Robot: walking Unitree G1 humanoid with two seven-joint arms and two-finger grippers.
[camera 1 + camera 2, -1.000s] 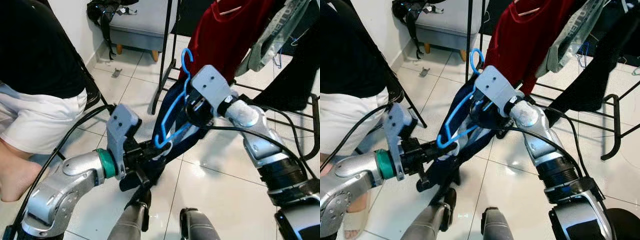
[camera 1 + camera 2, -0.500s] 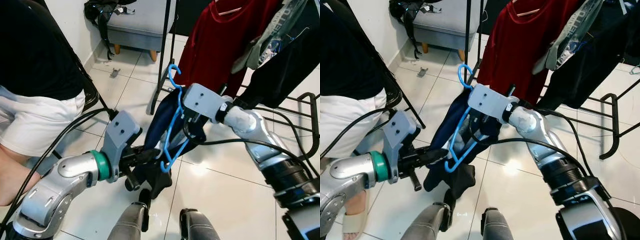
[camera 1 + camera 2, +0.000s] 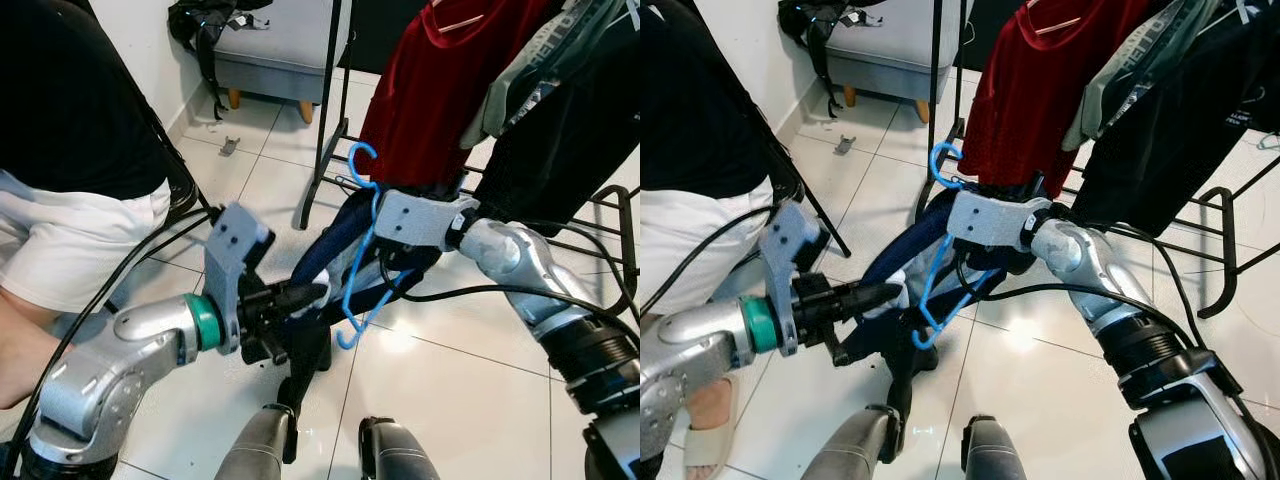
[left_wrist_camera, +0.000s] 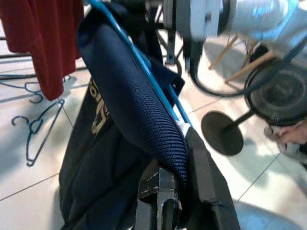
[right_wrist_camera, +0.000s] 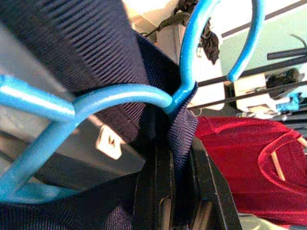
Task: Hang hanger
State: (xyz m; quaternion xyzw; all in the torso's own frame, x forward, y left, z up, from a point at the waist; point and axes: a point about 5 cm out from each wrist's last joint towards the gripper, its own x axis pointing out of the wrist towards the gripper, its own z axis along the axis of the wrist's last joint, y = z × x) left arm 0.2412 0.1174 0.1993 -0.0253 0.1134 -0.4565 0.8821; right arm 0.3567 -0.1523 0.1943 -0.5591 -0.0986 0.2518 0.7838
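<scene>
Carrying stage: the blue hanger (image 3: 358,255) with the navy garment (image 3: 325,260) on it is held up between both hands, not on the rack yet. Right hand (image 5: 173,143) sits just under the hanger's neck, fingers (image 5: 149,191) pinched together on the navy collar fabric where the hook meets the shoulders; the white size tag (image 5: 108,142) is just beside those fingers. The hook pokes up above the right hand, free, touching nothing. Left hand (image 3: 300,297) is lower, near the robot's body, its fingers (image 4: 206,191) clamped on a fold of the navy garment, with the hanger's blue wire running just past them.

Beyond the right hand: red shirt (image 3: 430,80) hanging on the clothes rack (image 3: 335,100), grey-green and black clothes (image 3: 560,110) next to it. The rack's top rail is above the frame, so I cannot tell how high it is. A spare hanger (image 4: 33,129) lies on the tiled floor (image 3: 470,370). A person (image 3: 70,150) sits close beside the left arm.

Next move, as I judge it: raise the right hand so the hook clears the rail, let the left hand release the fabric, and keep the hook from catching the red shirt.
</scene>
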